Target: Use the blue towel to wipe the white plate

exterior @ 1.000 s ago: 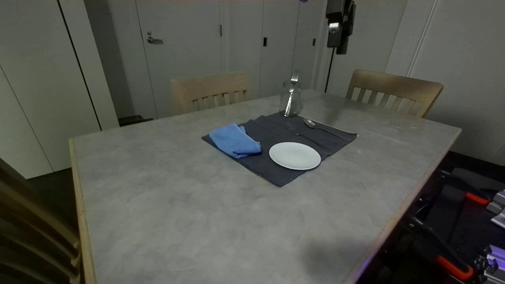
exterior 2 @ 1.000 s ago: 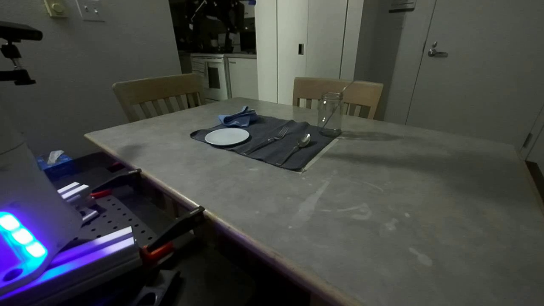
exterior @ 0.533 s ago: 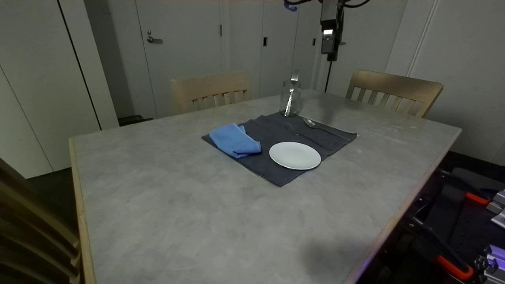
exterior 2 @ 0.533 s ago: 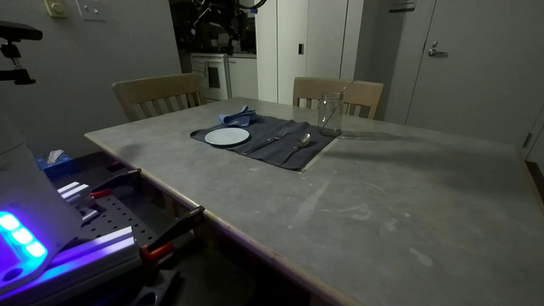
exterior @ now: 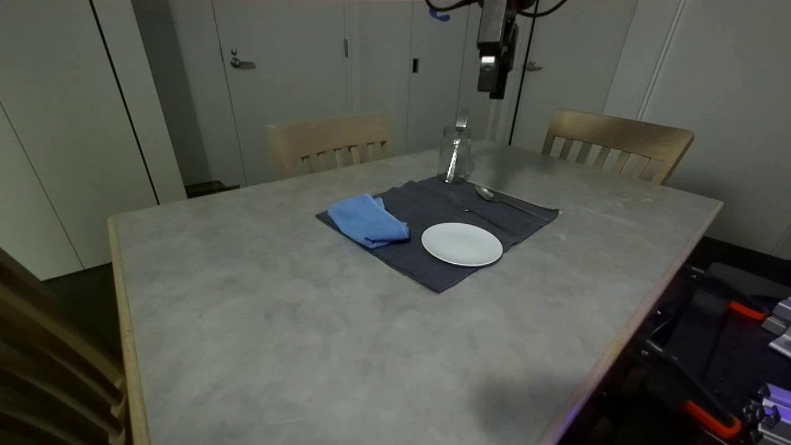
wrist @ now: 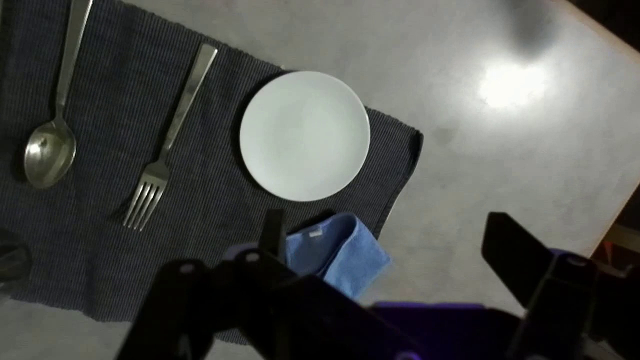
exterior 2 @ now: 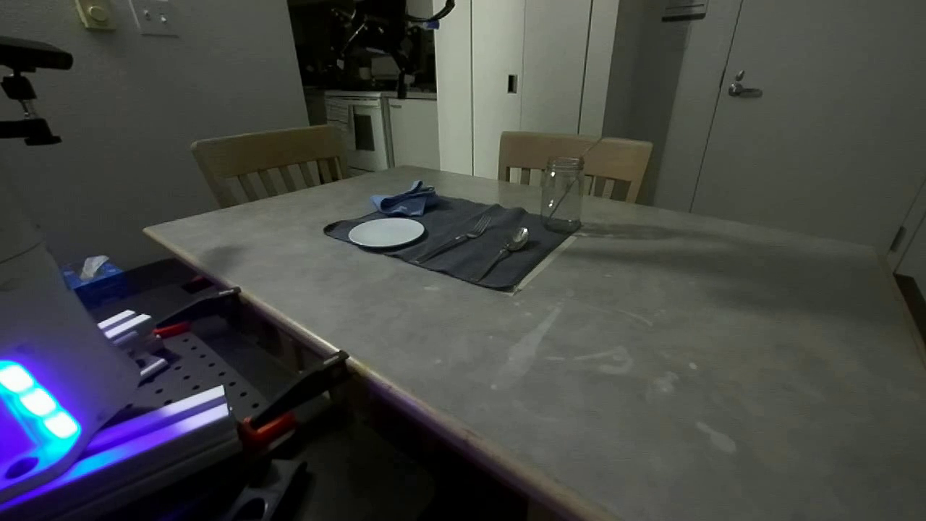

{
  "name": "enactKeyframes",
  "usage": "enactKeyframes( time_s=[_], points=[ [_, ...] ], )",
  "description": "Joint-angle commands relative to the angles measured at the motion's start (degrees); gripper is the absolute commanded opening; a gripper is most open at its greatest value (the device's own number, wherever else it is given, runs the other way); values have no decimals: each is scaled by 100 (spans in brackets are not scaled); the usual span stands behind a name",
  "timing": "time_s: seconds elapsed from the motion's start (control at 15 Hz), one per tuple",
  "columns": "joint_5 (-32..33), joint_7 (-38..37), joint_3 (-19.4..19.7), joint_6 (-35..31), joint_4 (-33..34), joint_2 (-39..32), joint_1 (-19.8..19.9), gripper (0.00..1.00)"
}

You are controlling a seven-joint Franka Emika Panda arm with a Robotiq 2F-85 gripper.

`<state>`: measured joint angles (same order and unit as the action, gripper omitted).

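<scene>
The blue towel lies folded on the dark grey mat's corner, beside the white plate. Both also show in an exterior view, the towel just behind the plate. My gripper hangs high above the table, its jaws wide apart with nothing between them. From the wrist view, the towel sits below, partly covered by the left finger, and the plate is in full sight, bare and flat. In an exterior view the gripper is well above the glass jar, touching nothing.
A fork and a spoon lie on the dark grey mat. At the mat's far corner stands a clear glass jar with a fork upright in it. Chairs stand around the table's edges.
The gripper has moved left and slightly down in an exterior view, over toward the jar's side. Its jaws stay apart. Towel, plate and cutlery have not moved.
</scene>
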<state>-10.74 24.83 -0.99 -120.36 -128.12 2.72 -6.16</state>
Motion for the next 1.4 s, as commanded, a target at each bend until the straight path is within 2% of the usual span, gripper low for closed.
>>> enactKeyframes(
  time_s=[0.0,0.27,0.67,0.87,0.93,1.13,1.33],
  points=[
    [-129,293,-167,-689,333,-573,14,100],
    [-290,644,-388,-1159,637,-1082,52,100],
    [-617,1531,-660,-815,1471,-1889,301,100],
    [-465,1188,-559,-287,1617,-1856,439,100],
    [-400,1177,-641,-660,1424,-1854,337,100],
    [-412,1177,-602,-452,1541,-1850,469,100],
    [-359,1097,-651,-415,1736,-2065,410,100]
  ],
)
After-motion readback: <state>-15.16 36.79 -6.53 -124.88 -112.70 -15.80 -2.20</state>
